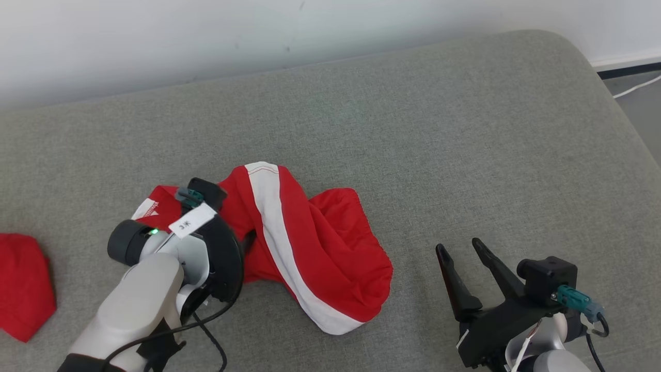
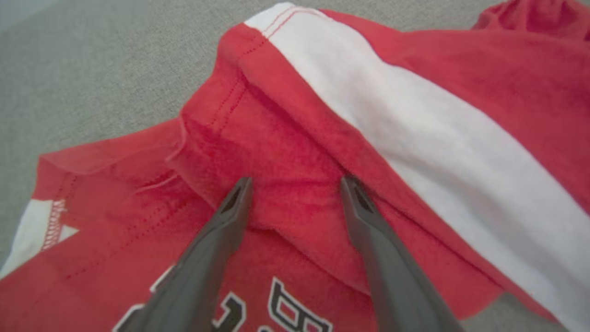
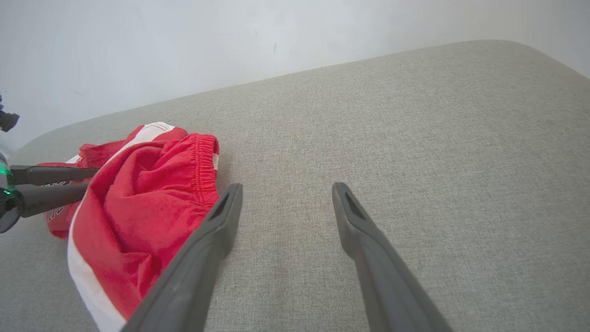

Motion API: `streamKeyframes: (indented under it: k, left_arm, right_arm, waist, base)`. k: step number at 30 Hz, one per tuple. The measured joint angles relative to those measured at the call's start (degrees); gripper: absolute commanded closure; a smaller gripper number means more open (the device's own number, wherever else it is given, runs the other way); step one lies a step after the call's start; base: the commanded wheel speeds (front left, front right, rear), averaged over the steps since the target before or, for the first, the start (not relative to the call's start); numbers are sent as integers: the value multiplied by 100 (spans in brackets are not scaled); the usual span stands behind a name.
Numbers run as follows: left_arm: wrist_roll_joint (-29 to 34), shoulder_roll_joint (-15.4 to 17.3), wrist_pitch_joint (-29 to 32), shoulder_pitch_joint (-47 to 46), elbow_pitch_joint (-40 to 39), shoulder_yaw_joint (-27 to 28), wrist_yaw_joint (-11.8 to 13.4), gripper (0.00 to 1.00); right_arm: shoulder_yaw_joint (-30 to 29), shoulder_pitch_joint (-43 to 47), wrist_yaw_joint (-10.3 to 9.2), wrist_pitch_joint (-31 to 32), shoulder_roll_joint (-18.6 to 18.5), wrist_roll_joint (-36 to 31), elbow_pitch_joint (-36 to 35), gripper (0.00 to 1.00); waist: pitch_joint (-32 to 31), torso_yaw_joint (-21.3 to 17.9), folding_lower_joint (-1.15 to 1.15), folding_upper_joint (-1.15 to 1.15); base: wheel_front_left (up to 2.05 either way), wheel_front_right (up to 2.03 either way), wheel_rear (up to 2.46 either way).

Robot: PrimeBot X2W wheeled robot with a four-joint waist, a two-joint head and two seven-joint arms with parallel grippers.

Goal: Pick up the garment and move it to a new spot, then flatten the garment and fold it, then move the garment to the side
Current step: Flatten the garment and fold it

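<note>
The garment [image 1: 320, 243] is a crumpled pair of red shorts with a white side stripe, lying in a heap on the grey cushion [image 1: 413, 129]. My left gripper [image 2: 295, 186] stands open right over its left part, one fingertip on either side of a raised red fold [image 2: 295, 203]; black and white lettering shows below the fingers. In the head view the left wrist [image 1: 206, 243] covers that part of the garment. My right gripper [image 1: 459, 250] is open to the right of the garment [image 3: 138, 212], above bare cushion, with nothing between its fingers.
A second red cloth [image 1: 23, 284] lies at the left edge of the cushion. A pale wall [image 1: 206, 31] runs behind the cushion. Bare floor with a white cable [image 1: 638, 88] shows past the cushion's rounded right corner.
</note>
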Motion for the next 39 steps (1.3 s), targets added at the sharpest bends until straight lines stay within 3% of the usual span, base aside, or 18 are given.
streamKeyframes:
  k: [1,2,3,4,12,22,28,39]
  left_arm:
    - [-80,-18,4,2,43,25,0,0]
    - [-133,-22,15,1,74,8,1,30]
    - [-140,-32,58,1,126,-102,0,69]
    - [-154,-42,74,-3,153,-175,1,100]
    - [-420,-75,-166,-283,249,-269,-1,100]
    - [-545,152,-1054,-446,53,204,-42,100]
    - [-665,528,-1429,203,-96,213,-42,100]
    - [-577,598,-1819,1560,-721,-88,137,100]
  right_arm:
    - [11,-1,0,0,5,-3,4,0]
    - [22,-1,0,0,16,-5,5,0]
    - [36,-2,0,0,22,-21,20,0]
    - [29,-2,0,-1,19,-21,27,0]
    - [5,-5,0,-9,2,-27,157,0]
    - [-3,7,27,-101,-7,-25,318,0]
    - [2,39,58,-129,-3,10,379,0]
    - [97,143,127,-148,4,34,477,0]
  waist:
    - [-10,9,-1,0]
    - [-17,14,-1,0]
    - [-27,25,-1,0]
    - [-32,34,0,0]
    - [-124,158,0,0]
    - [-341,378,0,0]
    - [-502,617,0,-1]
    - [-741,1028,-1,-1]
  base:
    - [0,0,0]
    - [0,0,0]
    - [0,0,0]
    - [0,0,0]
    - [0,0,0]
    - [0,0,0]
    - [0,0,0]
    - [0,0,0]
